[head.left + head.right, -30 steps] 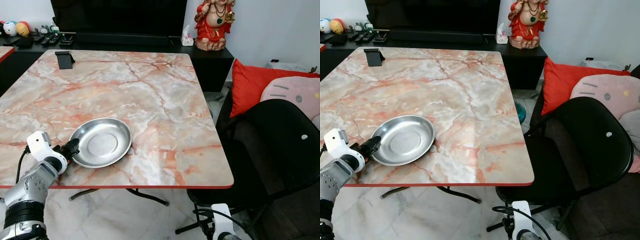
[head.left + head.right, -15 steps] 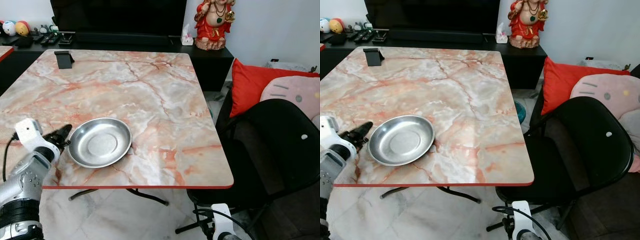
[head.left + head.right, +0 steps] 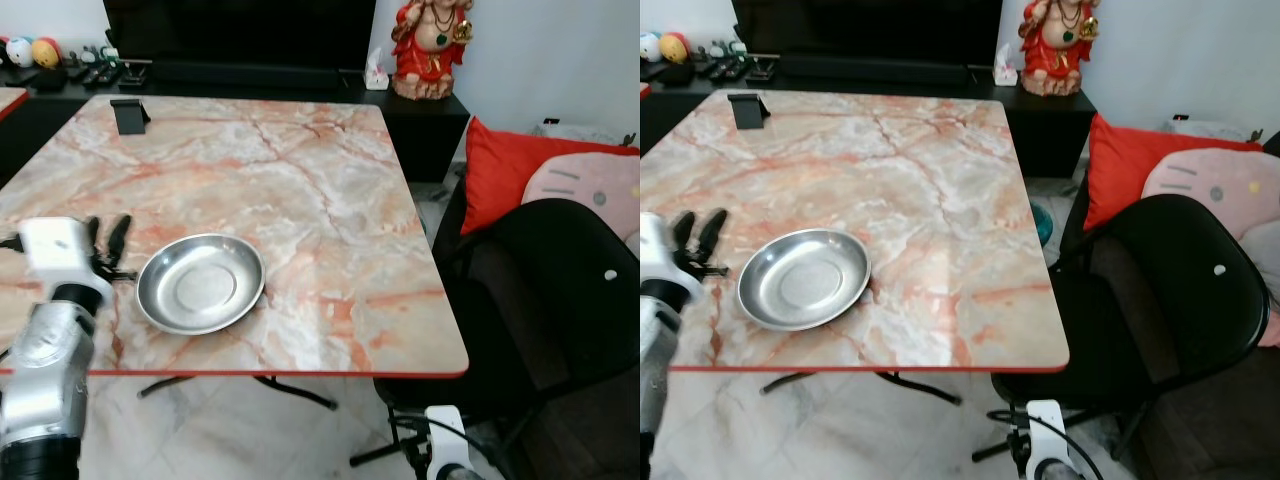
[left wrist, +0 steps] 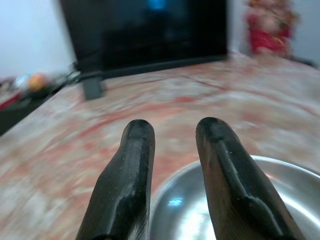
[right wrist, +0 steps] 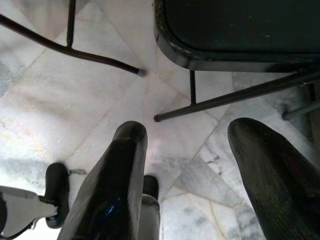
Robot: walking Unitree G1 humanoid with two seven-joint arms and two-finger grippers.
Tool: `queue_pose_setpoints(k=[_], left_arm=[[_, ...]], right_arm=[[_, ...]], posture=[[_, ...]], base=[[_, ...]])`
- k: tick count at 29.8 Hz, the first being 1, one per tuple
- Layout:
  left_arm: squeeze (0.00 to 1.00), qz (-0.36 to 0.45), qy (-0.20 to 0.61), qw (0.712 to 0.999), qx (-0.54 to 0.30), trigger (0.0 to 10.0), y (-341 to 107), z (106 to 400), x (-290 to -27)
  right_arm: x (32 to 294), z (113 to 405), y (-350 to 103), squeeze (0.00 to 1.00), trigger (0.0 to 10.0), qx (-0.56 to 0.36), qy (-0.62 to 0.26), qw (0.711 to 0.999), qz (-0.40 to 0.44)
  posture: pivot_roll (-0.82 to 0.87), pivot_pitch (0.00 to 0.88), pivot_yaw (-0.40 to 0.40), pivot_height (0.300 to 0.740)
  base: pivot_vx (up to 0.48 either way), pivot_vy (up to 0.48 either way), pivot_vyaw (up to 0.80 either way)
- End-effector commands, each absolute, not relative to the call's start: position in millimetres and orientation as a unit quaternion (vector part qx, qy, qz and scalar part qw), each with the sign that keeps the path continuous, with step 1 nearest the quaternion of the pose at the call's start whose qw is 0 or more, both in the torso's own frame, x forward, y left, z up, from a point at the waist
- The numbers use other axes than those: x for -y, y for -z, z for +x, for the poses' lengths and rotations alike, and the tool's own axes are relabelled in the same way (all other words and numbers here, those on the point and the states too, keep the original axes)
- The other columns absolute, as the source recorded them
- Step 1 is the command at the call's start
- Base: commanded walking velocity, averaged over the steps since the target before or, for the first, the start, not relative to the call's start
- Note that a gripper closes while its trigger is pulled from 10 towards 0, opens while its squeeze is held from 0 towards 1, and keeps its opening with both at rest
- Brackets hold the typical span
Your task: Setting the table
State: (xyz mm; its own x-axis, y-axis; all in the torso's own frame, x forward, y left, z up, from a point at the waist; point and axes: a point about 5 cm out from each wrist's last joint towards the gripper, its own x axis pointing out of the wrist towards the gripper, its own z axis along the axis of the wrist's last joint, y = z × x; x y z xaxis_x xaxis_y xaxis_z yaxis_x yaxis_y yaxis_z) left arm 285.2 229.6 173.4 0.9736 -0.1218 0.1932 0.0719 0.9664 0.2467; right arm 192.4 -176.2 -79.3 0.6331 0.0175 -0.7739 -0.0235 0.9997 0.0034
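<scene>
Resting near the front edge of the marble surface [image 3: 300,170] is a steel plate [image 3: 200,283]. Just beside its left rim hovers the left gripper [image 3: 106,247], jaws slightly apart and empty. Down near the floor [image 5: 75,100] hangs the right gripper [image 5: 200,165], jaws spread wide.

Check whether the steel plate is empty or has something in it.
Empty. The steel plate sits upright on the marble table, its shiny bowl bare. The left end effector is open beside it, not touching.
</scene>
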Motion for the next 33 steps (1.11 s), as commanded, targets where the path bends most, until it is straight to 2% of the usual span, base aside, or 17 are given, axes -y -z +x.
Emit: queue_pose_setpoints(k=[1,6,11,25,33], left_arm=[[0.0,0.112,0.085,0.982,0.124,10.0,-174,281,-208],[0.0,0.078,0.124,0.983,0.114,10.0,-159,279,-179],[0.0,0.094,0.137,0.979,0.121,10.0,-157,280,-161],[0.0,0.073,0.088,0.986,0.126,10.0,-158,281,-167],[0.0,0.067,0.07,0.987,0.128,10.0,-162,285,-172]], right_arm=[[179,191,79,0.0,10.0,-0.426,0.003,0.905,-0.001],[179,190,80,0.0,10.0,-0.426,0.003,0.905,-0.007],[178,189,80,0.0,10.0,-0.425,0.007,0.905,-0.007],[176,187,82,0.0,10.0,-0.424,0.015,0.906,0.006],[174,188,81,0.0,10.0,-0.422,0.017,0.906,0.009]], posture=[[-0.02,0.0,-0.063,0.719],[-0.03,0.0,-0.052,0.719],[-0.04,0.0,-0.046,0.719],[-0.03,0.0,-0.038,0.719],[-0.02,0.0,-0.032,0.719]], base=[[0.0,0.0,0.0],[0.0,0.0,0.0],[0.0,0.0,0.0],[0.0,0.0,0.0],[0.0,0.315,0.0]])
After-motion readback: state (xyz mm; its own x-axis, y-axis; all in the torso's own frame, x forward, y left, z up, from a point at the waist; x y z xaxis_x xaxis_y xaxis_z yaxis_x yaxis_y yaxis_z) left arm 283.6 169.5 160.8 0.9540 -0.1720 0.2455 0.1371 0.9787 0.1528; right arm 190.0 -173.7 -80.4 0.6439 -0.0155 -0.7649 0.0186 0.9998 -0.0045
